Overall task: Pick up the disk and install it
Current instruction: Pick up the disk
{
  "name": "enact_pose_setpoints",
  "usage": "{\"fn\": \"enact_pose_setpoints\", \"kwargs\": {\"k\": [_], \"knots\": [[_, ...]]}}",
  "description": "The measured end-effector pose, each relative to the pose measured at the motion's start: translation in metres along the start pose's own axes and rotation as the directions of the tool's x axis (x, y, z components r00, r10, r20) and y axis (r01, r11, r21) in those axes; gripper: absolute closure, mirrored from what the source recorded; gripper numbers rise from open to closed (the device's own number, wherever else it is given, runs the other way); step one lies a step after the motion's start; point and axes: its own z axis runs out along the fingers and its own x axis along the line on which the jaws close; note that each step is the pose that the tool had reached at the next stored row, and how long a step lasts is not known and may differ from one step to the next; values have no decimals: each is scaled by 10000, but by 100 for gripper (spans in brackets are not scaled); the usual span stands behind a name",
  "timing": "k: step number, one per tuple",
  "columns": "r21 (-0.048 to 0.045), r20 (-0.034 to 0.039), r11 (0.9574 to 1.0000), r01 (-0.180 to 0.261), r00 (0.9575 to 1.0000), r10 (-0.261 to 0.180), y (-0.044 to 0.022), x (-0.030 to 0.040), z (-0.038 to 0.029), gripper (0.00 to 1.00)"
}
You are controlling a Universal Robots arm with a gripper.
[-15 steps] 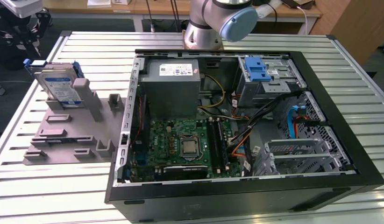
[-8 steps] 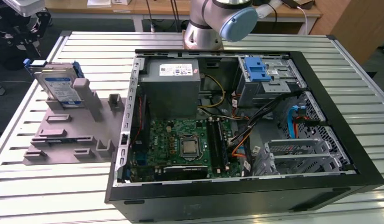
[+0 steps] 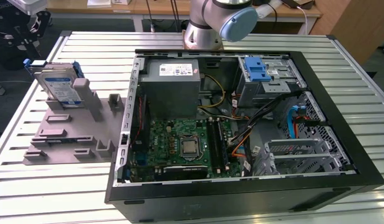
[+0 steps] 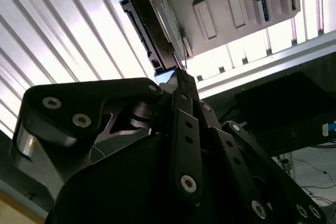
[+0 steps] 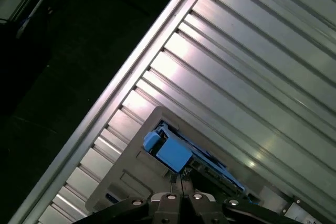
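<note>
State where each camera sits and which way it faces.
Exterior view: off the arm, raised, looking down on table, computer case and disk; arm shows.
Second wrist view: on the arm, looking along the gripper at the disk.
First wrist view: on the arm, looking past the gripper onto the disk.
All three share the disk.

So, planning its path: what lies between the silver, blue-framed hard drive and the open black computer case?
In the exterior view, the grey plastic holder's upright posts stand between the disk and the case.
</note>
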Motion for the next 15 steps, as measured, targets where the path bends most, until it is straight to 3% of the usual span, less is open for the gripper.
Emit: {"fn": "enact_pose_setpoints", "kwargs": {"k": [8,15], "knots": [[5,-28,9972,747,9972,-747,0,0,1,89],[9,-50,9913,1314,9913,-1314,0,0,1,89]]}}
